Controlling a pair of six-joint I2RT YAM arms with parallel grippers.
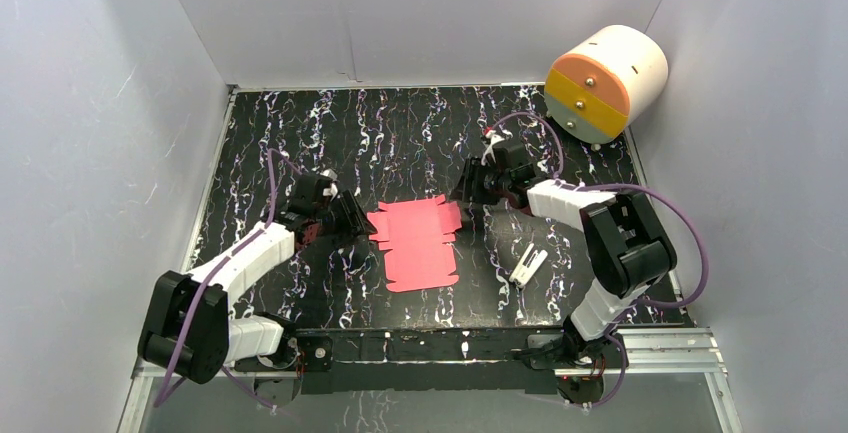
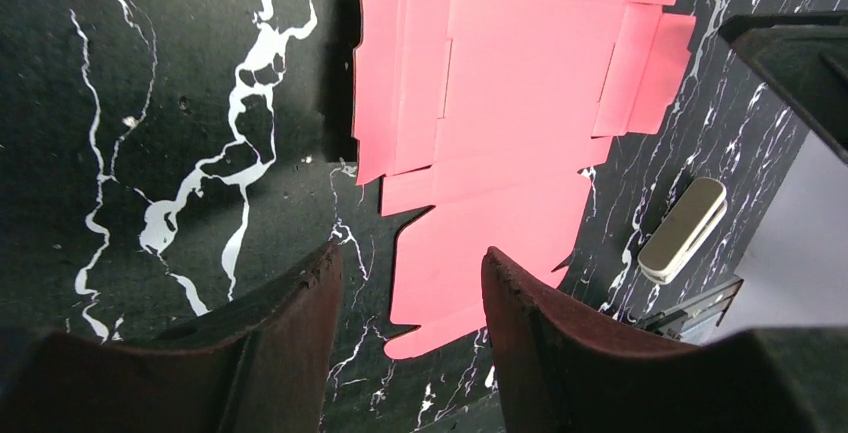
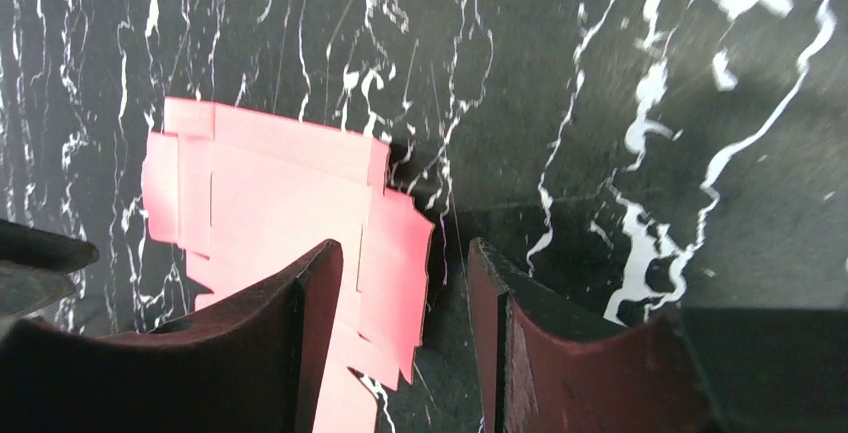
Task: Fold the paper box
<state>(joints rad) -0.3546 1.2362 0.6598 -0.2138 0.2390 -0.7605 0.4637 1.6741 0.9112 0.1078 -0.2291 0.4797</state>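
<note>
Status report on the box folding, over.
Left gripper, right gripper: jaws open, empty. Paper box flat on table, unfolded. White clip beside it, apart.

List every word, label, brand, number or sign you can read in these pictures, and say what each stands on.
None: no readable text in any view. The flat pink-red notched card sheet is blank, the small white clip-like piece and the big white-and-orange cylinder show no lettering, and the black white-veined table top bears only marbling.
</note>
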